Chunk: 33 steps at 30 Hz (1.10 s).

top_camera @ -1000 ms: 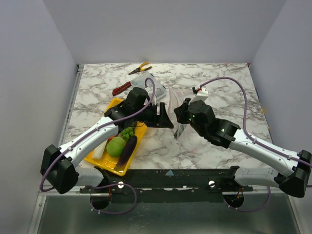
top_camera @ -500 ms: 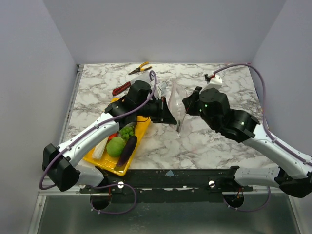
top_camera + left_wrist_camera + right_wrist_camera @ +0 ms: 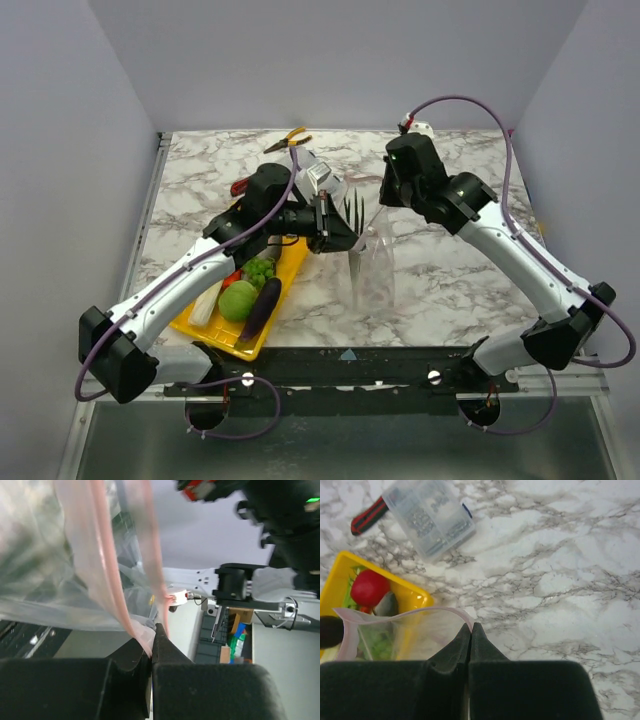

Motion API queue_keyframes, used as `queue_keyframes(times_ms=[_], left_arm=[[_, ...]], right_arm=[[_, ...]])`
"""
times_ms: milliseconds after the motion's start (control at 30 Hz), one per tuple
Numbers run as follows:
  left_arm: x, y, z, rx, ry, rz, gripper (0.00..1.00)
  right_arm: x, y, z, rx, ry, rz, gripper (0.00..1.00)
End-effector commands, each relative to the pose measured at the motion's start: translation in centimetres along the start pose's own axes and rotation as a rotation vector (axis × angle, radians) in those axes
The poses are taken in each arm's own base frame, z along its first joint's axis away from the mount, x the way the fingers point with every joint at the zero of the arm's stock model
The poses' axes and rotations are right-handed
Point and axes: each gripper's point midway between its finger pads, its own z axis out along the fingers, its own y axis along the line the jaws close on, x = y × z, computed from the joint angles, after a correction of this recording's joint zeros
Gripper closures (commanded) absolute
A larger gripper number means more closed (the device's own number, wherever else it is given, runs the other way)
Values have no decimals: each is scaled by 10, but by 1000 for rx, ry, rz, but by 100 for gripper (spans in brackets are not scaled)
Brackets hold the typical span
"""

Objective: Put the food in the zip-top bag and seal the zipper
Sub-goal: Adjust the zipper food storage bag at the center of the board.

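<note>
The zip-top bag (image 3: 372, 275) hangs clear and floppy over the marble between both arms. My left gripper (image 3: 348, 238) is shut on its left mouth edge, pinching the pink zipper (image 3: 107, 580) at the fingertips (image 3: 160, 642). On the right mouth edge my right gripper (image 3: 471, 626) is shut too, so the mouth (image 3: 405, 627) stands spread. The food lies in the yellow tray (image 3: 212, 322): green cabbage (image 3: 238, 300), purple eggplant (image 3: 262, 305), leafy greens (image 3: 260, 270), leek (image 3: 205, 305) and red tomato (image 3: 370, 587).
A rigid clear box (image 3: 430, 517) and red-handled pliers (image 3: 367, 516) lie behind the tray. Yellow-handled pliers (image 3: 286, 140) rest near the table's far edge. The tray sits at the front left, partly under my left arm.
My left gripper has closed on the bag's mouth edge. Both arms have raised the bag off the table, the right arm swinging up and back, and the mouth is now spread.
</note>
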Motion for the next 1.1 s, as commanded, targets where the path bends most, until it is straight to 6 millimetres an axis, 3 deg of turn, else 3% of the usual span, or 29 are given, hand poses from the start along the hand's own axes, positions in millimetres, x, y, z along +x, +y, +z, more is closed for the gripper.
queue_keyframes(times_ms=[0, 100, 200, 333, 467, 533, 633, 733, 800, 867, 933, 967, 1067], left_arm=[[23, 3, -6, -2, 73, -46, 100], [18, 20, -8, -83, 37, 11, 98], [0, 37, -16, -212, -37, 97, 94], [1, 14, -17, -137, -37, 125, 98], [9, 1, -16, -61, -11, 133, 99], [2, 14, -13, -81, -24, 140, 99], [-18, 55, -6, -206, -29, 94, 100], [-10, 25, 2, -129, -2, 143, 100], [3, -9, 2, -58, -2, 196, 100], [10, -28, 2, -9, 6, 201, 100], [11, -28, 5, 28, 26, 177, 97], [11, -16, 10, 14, 40, 143, 97], [12, 14, 24, -6, 93, 62, 97]], right_arm=[[-4, -3, -24, -87, 22, -31, 99], [-7, -3, -46, -152, -16, 9, 99], [-4, -7, -49, -153, -26, 10, 99], [-4, -9, -46, -131, -8, 4, 99], [-18, 5, -69, -245, -53, 34, 99], [-20, 12, -75, -302, -80, 41, 99], [-11, 17, -58, -328, -103, 27, 99], [7, 7, -35, -225, -32, 4, 99], [5, 3, -40, -207, -18, -2, 100], [-8, 3, -55, -237, -64, 20, 100], [-20, 5, -69, -275, -117, 39, 99], [-21, 5, -69, -277, -122, 35, 99], [-5, -1, -47, -201, -62, 7, 100]])
